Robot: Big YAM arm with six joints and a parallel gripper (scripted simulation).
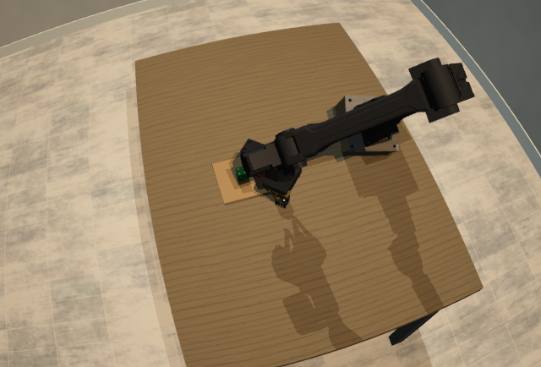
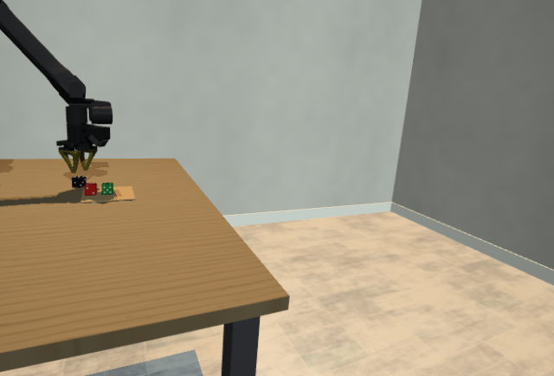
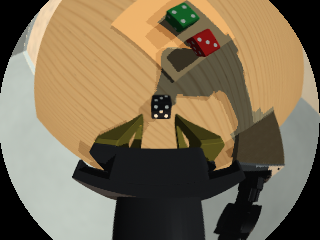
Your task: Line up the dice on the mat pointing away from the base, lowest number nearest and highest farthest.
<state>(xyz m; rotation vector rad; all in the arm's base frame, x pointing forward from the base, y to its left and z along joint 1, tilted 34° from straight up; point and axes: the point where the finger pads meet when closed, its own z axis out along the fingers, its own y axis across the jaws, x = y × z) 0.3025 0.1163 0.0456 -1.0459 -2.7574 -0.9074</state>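
A tan mat (image 2: 119, 193) lies flat on the wooden table. A green die (image 2: 107, 188) sits on it, also seen in the wrist view (image 3: 180, 16) and from above (image 1: 240, 174). A red die (image 2: 90, 189) stands at the mat's end nearest the arm, clear to see in the wrist view (image 3: 204, 43). A black die (image 2: 78, 181) rests on the bare wood just off the mat and shows in the wrist view (image 3: 160, 106). My gripper (image 2: 80, 166) hangs a short way above the black die, fingers pointing down, partly open and empty. From above, the arm hides the red die.
The robot's base (image 1: 371, 131) stands near the table's right edge. The arm (image 1: 349, 123) stretches over the table toward the mat and casts long shadows on the wood. The table's near edge (image 2: 134, 331) is far from the dice.
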